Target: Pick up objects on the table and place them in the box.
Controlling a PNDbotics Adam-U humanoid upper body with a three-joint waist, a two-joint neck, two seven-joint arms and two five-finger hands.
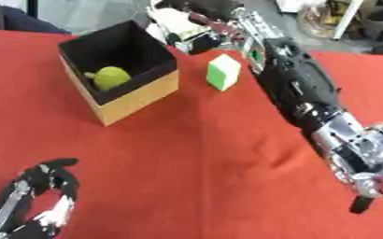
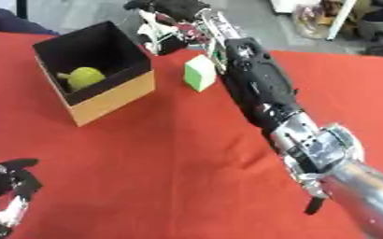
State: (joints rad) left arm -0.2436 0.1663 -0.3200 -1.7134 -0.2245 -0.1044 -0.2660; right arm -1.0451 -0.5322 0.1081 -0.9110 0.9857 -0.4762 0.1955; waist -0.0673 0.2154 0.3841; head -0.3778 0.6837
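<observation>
A cardboard box (image 1: 139, 97) with a black inside stands at the back left of the red table. A yellow-green fruit (image 1: 110, 77) lies in it. Right of the box a white and green cube (image 1: 223, 71) stands on the cloth. My right arm reaches from the lower right past the cube. Its hand (image 2: 166, 28) hangs at the table's far edge, behind the box's right corner, fingers spread level with nothing seen in them. In the lower left corner my left hand (image 1: 39, 200) hovers open, fingers level.
The red cloth (image 1: 195, 154) covers the table's middle and front. My right forearm (image 1: 297, 88) lies just right of the cube. Beyond the far edge are grey floor and clutter (image 1: 342, 18).
</observation>
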